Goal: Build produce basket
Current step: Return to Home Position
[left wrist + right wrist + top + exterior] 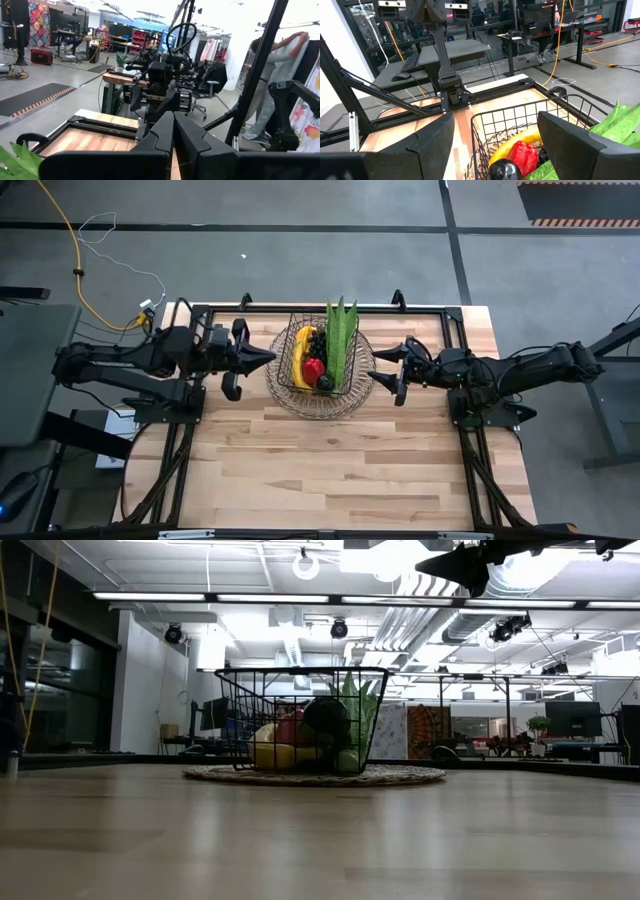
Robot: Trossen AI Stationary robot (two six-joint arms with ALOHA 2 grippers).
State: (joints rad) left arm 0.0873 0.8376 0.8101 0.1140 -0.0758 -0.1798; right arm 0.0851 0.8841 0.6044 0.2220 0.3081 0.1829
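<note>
While both arms hang off to either side of the basket [288,402], every piece of produce in view lies inside it. Left of basket: left gripper [268,357] points at the near wall, just short of the woven rim and apart from it; its fingers [159,136] are pressed together with nothing between them. Basket: upright on the table [330,470]. Inside, on the left gripper's side, lies the banana [302,350], with the grape bunch [317,340] and red pepper [314,369] beside it and a dark round fruit [325,383] by the pepper. The green leafy ear [341,340] stands on the right gripper's side, its leaves above the wire. Right of basket: right gripper [382,376] sits at the edge of the woven rim, fingers [430,145] spread wide, empty.
</note>
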